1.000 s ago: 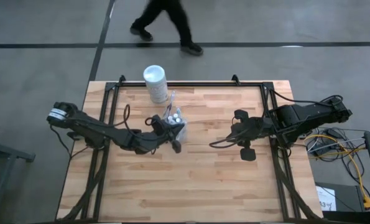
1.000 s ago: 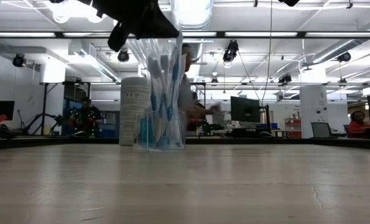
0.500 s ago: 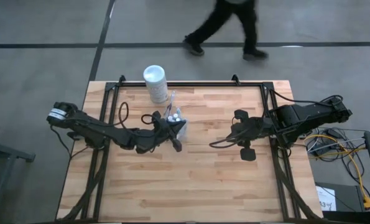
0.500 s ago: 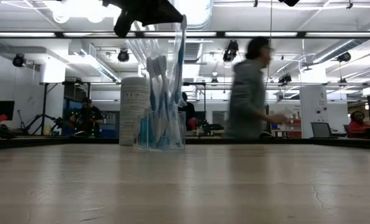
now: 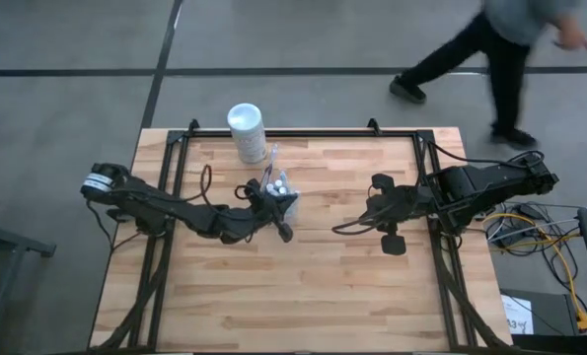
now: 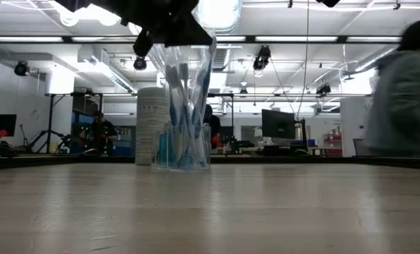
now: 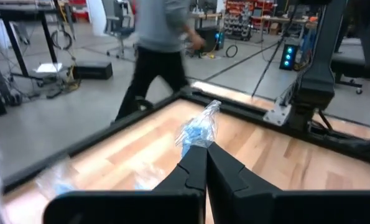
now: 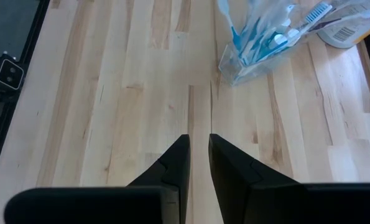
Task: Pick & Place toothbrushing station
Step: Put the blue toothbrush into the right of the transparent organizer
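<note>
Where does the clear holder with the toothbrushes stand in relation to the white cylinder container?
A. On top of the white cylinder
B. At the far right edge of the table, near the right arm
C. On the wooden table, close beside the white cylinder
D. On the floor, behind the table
C. In the high view the clear holder stands on the wooden table, close beside the white cylinder; the low view also shows both on the tabletop.

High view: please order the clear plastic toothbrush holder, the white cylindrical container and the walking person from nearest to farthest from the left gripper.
From the left gripper:
1. Clear plastic toothbrush holder, right beside it.
2. White cylindrical container, at the table's far edge.
3. Walking person, on the floor beyond the table.
</note>
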